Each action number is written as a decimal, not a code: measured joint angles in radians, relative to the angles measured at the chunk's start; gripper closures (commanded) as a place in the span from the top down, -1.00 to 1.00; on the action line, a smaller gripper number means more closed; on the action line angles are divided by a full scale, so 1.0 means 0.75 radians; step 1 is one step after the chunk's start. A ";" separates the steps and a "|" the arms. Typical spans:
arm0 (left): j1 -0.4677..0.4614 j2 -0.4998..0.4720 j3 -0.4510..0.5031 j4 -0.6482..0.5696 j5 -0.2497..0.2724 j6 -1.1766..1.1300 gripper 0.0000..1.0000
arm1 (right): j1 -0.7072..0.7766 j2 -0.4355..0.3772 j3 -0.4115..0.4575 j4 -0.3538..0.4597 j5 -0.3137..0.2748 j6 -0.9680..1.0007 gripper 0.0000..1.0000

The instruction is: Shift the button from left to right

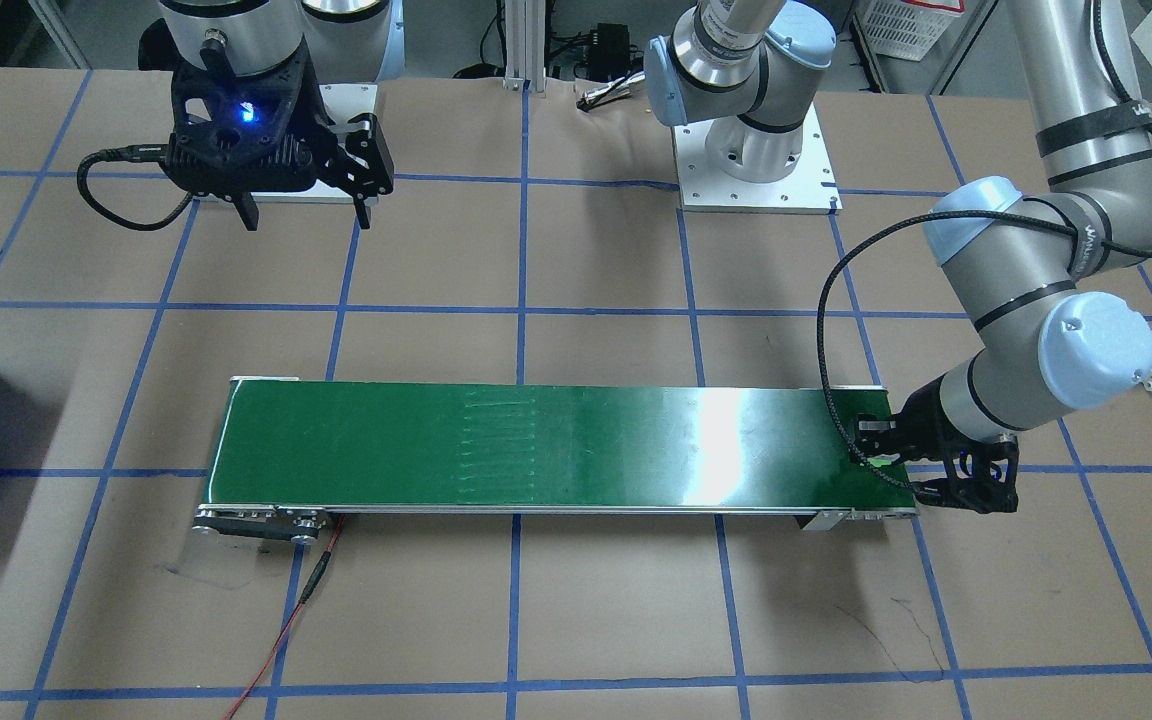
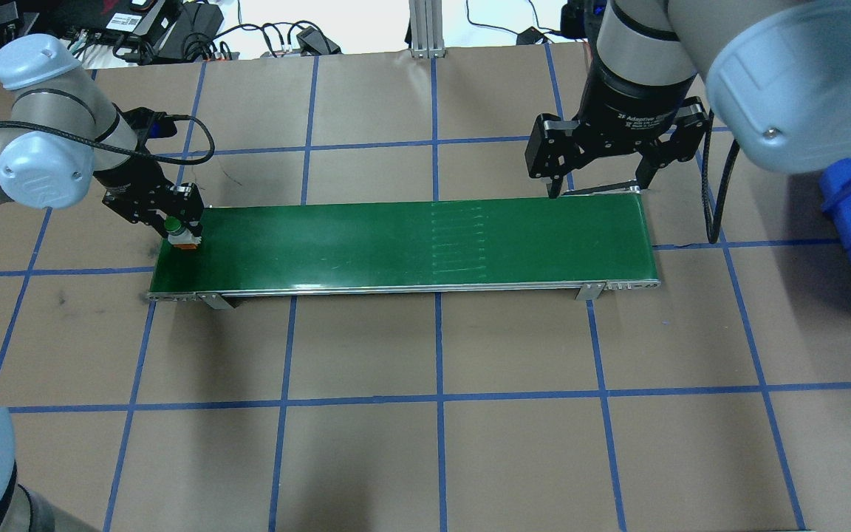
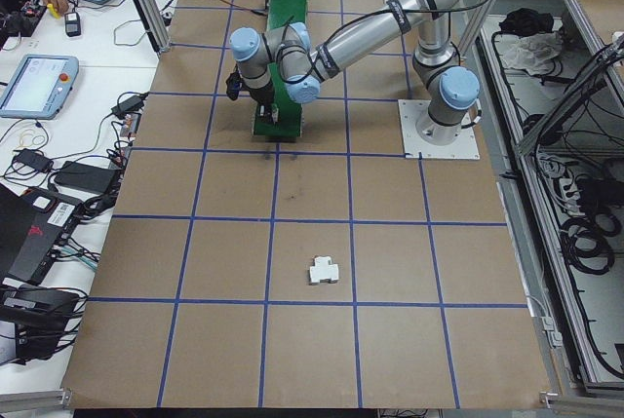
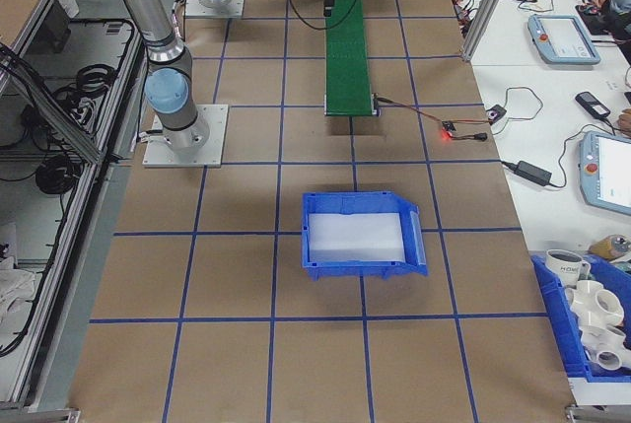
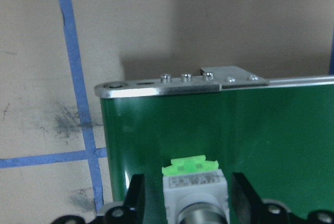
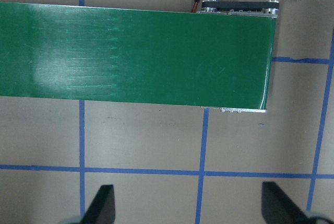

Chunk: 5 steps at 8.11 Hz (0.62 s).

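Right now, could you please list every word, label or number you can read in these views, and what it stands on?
"2F Adaptive": on the black wrist collar of the right end effector.
Smaller print beneath it: too small to read.
Label on the button: blurred, unreadable.
White mug print: too small.

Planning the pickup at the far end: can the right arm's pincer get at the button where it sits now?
Probably not. The button sits at the belt's left end between the left pincer's fingers, while the right pincer hangs open over the opposite end.
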<state>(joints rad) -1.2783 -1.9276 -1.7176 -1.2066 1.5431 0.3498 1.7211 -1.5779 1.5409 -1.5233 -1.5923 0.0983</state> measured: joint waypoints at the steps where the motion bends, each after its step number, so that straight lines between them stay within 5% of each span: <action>1: -0.006 0.016 0.001 -0.009 -0.001 -0.044 1.00 | 0.000 0.001 0.000 0.000 0.000 0.000 1.00; 5: -0.079 0.203 0.015 -0.202 -0.003 -0.258 1.00 | 0.000 0.002 0.001 -0.001 -0.001 -0.008 1.00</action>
<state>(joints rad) -1.3379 -1.7757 -1.7060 -1.3581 1.5411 0.1561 1.7211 -1.5765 1.5416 -1.5241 -1.5933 0.0921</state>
